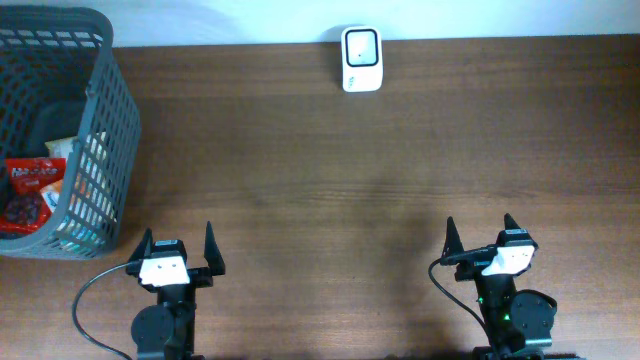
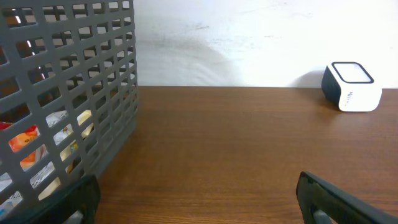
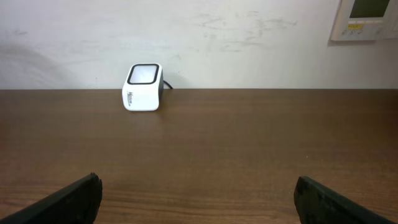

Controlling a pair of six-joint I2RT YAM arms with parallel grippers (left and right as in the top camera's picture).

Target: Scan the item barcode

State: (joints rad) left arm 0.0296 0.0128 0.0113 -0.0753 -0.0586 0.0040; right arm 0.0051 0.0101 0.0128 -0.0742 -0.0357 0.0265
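A white barcode scanner (image 1: 360,59) stands at the table's far edge, also seen as the scanner (image 2: 351,87) in the left wrist view and the scanner (image 3: 143,87) in the right wrist view. Packaged items, one a red snack packet (image 1: 30,180), lie inside a grey mesh basket (image 1: 105,120) at the far left. My left gripper (image 1: 176,245) rests near the front edge just right of the basket, open and empty. My right gripper (image 1: 481,232) sits at the front right, also open with nothing between its fingers.
The basket (image 2: 93,93) wall rises close on the left of the left gripper (image 2: 199,196). Bare brown tabletop (image 3: 205,143) stretches between both grippers and the scanner. A white wall runs behind the table, with a wall panel (image 3: 367,18) at the upper right.
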